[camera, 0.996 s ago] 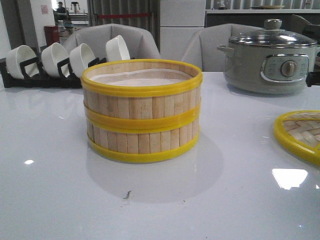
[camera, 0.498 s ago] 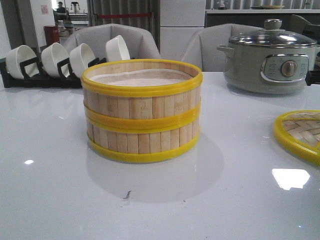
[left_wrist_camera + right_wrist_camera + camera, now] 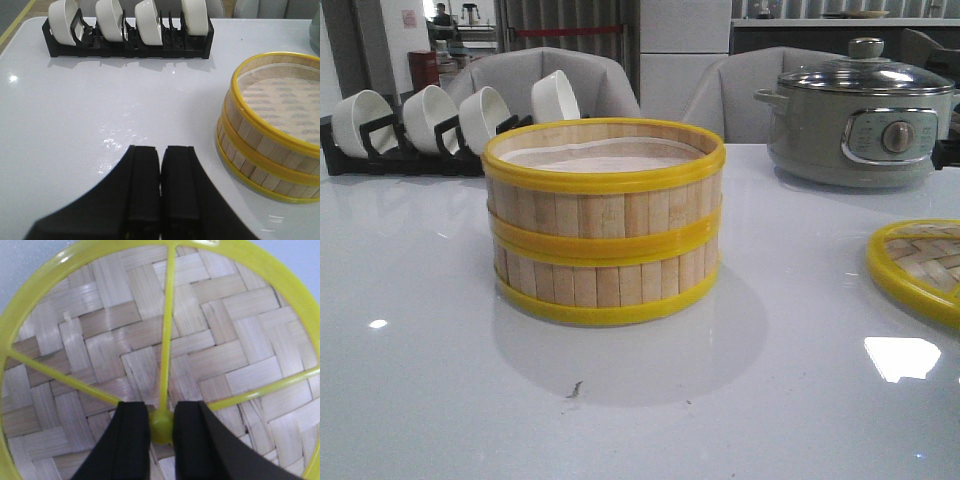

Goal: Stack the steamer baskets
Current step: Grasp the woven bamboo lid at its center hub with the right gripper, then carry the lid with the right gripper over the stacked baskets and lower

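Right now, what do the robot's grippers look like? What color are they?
Both are black. The left gripper has two flat, blocky matte fingers that widen into a curved black base. The right gripper looks the same: two plain black fingers with squared tips. No cables, stickers or markings show on either. The arms themselves are out of view.

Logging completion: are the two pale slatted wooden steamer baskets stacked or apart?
Stacked: one pale slatted steamer basket sits squarely on the other, yellow bands meeting, on the white table.
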Available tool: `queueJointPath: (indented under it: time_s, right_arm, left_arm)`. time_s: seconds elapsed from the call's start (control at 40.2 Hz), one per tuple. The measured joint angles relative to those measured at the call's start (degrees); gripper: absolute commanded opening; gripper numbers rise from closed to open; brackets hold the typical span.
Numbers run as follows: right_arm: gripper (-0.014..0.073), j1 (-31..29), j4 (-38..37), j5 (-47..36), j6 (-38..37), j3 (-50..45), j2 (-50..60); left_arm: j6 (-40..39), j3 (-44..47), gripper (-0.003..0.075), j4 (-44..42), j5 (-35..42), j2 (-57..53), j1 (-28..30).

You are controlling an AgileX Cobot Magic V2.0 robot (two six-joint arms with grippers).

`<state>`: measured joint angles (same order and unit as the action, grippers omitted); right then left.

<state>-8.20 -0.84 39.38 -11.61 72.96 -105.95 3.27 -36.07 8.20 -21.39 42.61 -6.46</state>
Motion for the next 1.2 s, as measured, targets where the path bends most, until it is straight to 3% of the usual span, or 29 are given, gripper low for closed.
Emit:
queueJointPath:
  time_s: [0.423, 0.747, 1.195]
  right_arm:
    - [0.0057, 6.96, 0.00, 9.36, 0.00, 8.78, 7.78]
    - [0.0057, 19.52, 0.84, 13.82, 0.00, 21.21, 7.91]
    - [0.0057, 31.97, 1.61, 22.47, 0.00, 46.43, -8.46]
  left_arm:
    - [0.00, 0.00, 0.0089, 0.00, 0.00, 0.00, 0.00]
    - [0.00, 0.00, 0.0090, 0.00, 0.00, 0.00, 0.00]
    - [0.00, 0.00, 0.0090, 0.00, 0.00, 0.00, 0.00]
